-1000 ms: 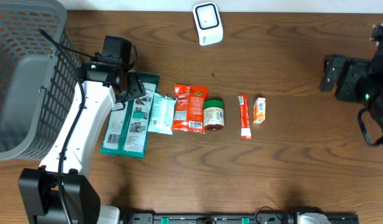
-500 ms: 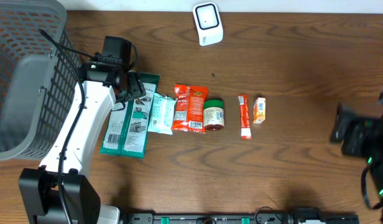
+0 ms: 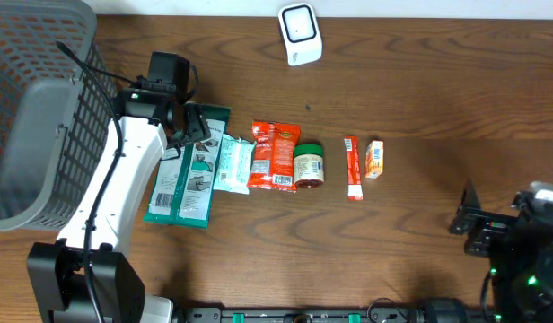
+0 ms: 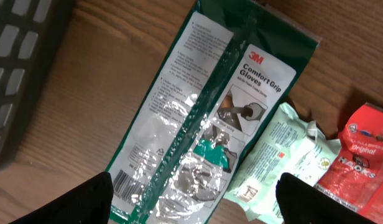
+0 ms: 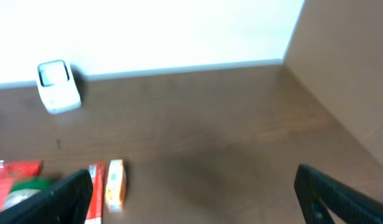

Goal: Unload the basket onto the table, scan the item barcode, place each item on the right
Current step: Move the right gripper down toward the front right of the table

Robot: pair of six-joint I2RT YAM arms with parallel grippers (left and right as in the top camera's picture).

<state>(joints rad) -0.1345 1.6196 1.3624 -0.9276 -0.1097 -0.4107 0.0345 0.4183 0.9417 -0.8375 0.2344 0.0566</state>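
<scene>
Table carries a row of goods. At its left end lies the green 3M glove packet, long axis far-to-near, barcode label at the near end. Left gripper hangs over its far end, jaws spread. Right gripper, high over the right side, points toward the far wall, jaws spread.

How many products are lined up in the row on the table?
6, left to right: green glove pack, pale green pouch, red snack bag, green-lidded jar, red stick packet, small orange box. The left arm may hide something.
</scene>
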